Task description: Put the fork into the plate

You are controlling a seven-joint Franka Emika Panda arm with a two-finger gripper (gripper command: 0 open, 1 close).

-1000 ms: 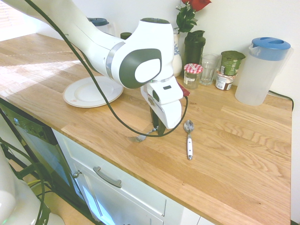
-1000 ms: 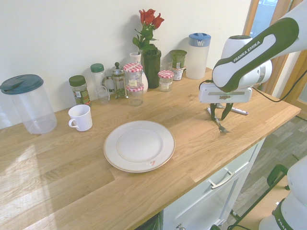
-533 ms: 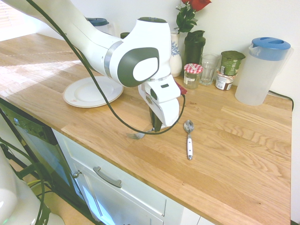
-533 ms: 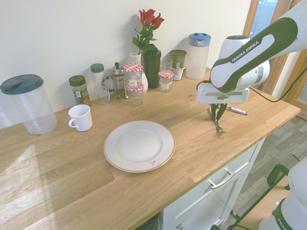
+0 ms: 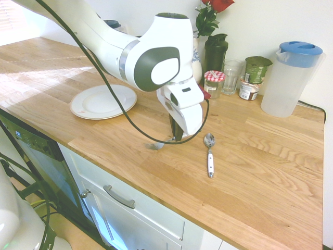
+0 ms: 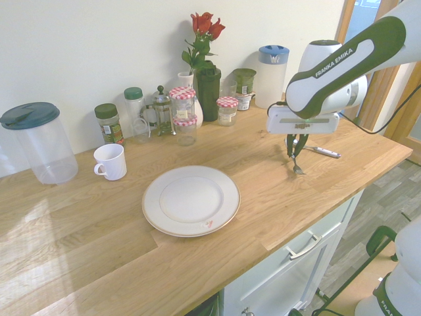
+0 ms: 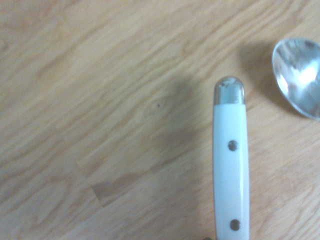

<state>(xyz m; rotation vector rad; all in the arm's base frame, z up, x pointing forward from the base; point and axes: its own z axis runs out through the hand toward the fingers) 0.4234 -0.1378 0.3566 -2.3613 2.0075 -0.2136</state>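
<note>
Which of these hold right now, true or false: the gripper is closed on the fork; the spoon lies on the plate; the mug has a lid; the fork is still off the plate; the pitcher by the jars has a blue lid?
1. The gripper is closed on the fork. True.
2. The spoon lies on the plate. False: the spoon lies on the counter.
3. The mug has a lid. False: the mug has no lid.
4. The fork is off the plate. True.
5. The pitcher by the jars has a blue lid. True.

Wood ctr — white cabs below
</note>
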